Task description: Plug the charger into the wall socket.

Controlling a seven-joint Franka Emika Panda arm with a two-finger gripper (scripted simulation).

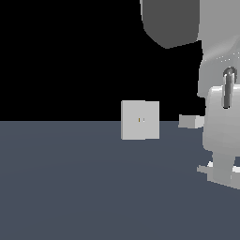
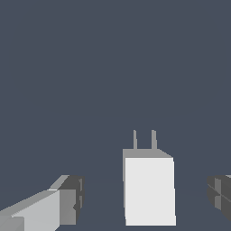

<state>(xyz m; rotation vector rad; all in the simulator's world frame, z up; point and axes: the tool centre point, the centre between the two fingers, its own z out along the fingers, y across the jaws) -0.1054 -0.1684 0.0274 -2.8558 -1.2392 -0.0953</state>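
We see the wall socket (image 1: 140, 120) standing upright on the dark surface (image 1: 84, 187). The charger (image 2: 149, 189) lies flat on the surface, well apart from the socket, toward the exterior view's right. The claw (image 2: 144, 198) is spread apart, fingers (image 2: 67, 198) flanking the charger without touching it.

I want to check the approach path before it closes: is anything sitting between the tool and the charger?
Nothing visible does. In the wrist view the charger lies on the bare floor between the fingers of the open tool, gaps either side. The wall socket stands apart.
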